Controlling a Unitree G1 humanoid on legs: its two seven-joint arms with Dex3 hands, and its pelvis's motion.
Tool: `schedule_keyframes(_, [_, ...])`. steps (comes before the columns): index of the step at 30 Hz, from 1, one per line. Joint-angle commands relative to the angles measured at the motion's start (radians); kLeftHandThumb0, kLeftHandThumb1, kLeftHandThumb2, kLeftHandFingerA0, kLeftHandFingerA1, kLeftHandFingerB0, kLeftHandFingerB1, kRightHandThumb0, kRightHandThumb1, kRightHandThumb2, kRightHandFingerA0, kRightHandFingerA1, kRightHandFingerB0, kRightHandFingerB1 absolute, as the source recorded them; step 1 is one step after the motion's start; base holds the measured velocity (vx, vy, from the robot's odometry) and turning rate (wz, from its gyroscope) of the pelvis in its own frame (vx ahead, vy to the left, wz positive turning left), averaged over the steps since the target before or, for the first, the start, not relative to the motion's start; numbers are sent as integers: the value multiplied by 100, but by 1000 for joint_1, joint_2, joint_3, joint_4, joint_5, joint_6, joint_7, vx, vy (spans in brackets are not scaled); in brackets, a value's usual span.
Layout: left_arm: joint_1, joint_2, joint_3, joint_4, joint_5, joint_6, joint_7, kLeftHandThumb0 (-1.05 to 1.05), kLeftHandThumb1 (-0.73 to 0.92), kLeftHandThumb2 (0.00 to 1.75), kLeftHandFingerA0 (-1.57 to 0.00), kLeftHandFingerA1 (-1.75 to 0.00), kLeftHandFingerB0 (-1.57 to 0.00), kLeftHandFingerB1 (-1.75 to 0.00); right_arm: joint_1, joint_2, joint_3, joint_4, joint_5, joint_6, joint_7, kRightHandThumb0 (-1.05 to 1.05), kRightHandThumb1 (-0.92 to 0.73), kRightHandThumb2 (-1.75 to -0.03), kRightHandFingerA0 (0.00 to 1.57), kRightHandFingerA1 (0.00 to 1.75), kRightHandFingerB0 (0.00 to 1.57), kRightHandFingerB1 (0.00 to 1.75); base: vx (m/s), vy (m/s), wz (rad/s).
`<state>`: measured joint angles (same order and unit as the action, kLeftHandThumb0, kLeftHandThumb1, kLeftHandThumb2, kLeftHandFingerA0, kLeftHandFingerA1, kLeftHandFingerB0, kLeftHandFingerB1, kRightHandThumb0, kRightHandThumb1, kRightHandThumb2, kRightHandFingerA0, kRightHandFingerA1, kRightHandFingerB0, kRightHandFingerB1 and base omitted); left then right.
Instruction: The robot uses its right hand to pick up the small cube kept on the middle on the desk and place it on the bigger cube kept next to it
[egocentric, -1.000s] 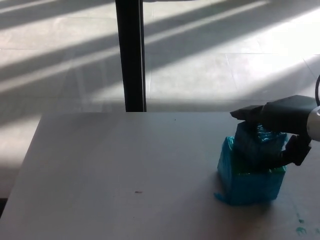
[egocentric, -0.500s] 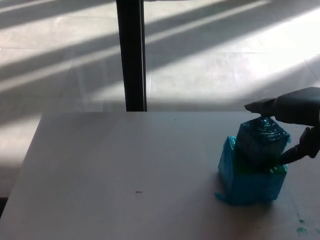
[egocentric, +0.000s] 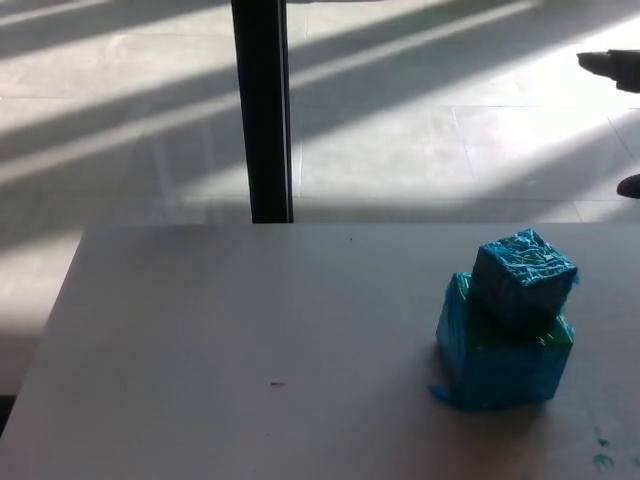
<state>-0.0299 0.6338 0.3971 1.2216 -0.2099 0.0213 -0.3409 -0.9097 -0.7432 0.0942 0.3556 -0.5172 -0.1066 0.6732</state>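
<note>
You see the small blue cube (egocentric: 523, 277) resting tilted on top of the bigger blue cube (egocentric: 500, 365) on the white desk (egocentric: 240, 340). Above and right of it, the right hand (egocentric: 612, 66) holds nothing, fingers spread apart.

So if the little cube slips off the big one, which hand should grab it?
Probably the right hand: it shows at the right edge, on the side where the small cube sits on the bigger cube. The left hand isn't in view.
</note>
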Motion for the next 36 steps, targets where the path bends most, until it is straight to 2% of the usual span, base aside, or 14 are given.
schedule_keyframes(1, [10, 12, -3, 0, 9, -11, 1, -81, 79, 64, -53, -56, -41, -42, 36, -87, -126, 37, 109, 4, -33, -88, -49, -85, 0, 15, 0, 0, 0, 0, 0])
schedule_keyframes(9, [18, 14, -9, -11, 12, -15, 2, -84, 79, 64, -53, -58, -42, -43, 359, -150, -454, 148, 162, 18, -288, -65, -66, -77, 0, 0, 9, 21, 0, 0, 0])
schedule_keyframes(18, [20, 16, -5, 5, 10, -16, 1, -82, 78, 64, -54, -57, -43, -42, 687, 4, -758, 187, 254, 39, -489, -79, -60, -98, 0, 58, 9, 55, 0, 0, 0])
schedule_keyframes(19, [16, 16, 3, 7, 1, -6, -2, -81, 78, 64, -53, -57, -43, -42, 706, 13, -766, 225, 261, 22, -507, -82, -78, -67, 0, 73, 10, 57, 0, 0, 0])
schedule_keyframes(23, [27, 18, 0, 3, 5, -12, 0, -83, 78, 63, -54, -56, -44, -43, 812, 117, -831, 241, 301, -6, -557, -82, -62, -98, 1, 67, 12, 60, 0, 0, 0])
schedule_keyframes(24, [28, 17, -1, 4, 6, -17, -2, -82, 79, 64, -54, -57, -43, -43, 822, 135, -838, 246, 299, -14, -583, -74, -79, -64, 0, 93, 16, 56, 0, 0, 0])
schedule_keyframes(26, [30, 15, -2, 5, 7, -24, -7, -77, 81, 64, -55, -55, -40, -41, 838, 163, -850, 253, 297, -27, -624, -57, -77, -63, 6, 92, 16, 55, 0, 0, 0])
schedule_keyframes(27, [25, 15, -2, 10, 8, -21, 0, -81, 79, 63, -56, -58, -42, -43, 847, 211, -879, 304, 323, -12, -673, -73, -62, -93, 9, 74, 15, 54, 0, 0, 0])
schedule_keyframes(28, [27, 15, -2, 7, 7, -20, -2, -82, 63, 104, -48, -64, -34, -53, 843, 212, -881, 322, 325, -10, -678, -72, -63, -93, 9, 72, 14, 53, 0, 0, 0])
schedule_keyframes(29, [33, 15, -3, -2, 8, -18, -4, -83, 79, 63, -55, -59, -41, -42, 840, 216, -886, 358, 335, -17, -687, -65, -81, -61, 1, 87, 19, 45, 0, 0, 0])
schedule_keyframes(31, [36, 11, 2, -8, 2, -11, 3, -82, 79, 63, -54, -61, -44, -44, 844, 224, -892, 398, 339, -35, -705, -64, -82, -61, 1, 88, 18, 45, 0, 0, 0])
schedule_keyframes(32, [41, 11, -10, -10, 15, -28, 7, -82, 80, 64, -55, -60, -42, -43, 844, 240, -910, 408, 359, -30, -708, -67, -63, -91, 9, 72, 14, 51, 0, 0, 0])
schedule_keyframes(34, [40, 12, -4, -3, 8, -26, -6, -80, 61, 103, -49, -64, -34, -53, 849, 278, -946, 411, 382, 6, -749, -61, -80, -61, 2, 93, 23, 47, 0, 0, 0])
schedule_keyframes(36, [42, 12, -3, -7, 7, -23, -3, -84, 78, 63, -58, -58, -43, -42, 846, 287, -963, 441, 395, -5, -772, -58, -79, -60, 6, 94, 27, 47, 0, 0, 0])
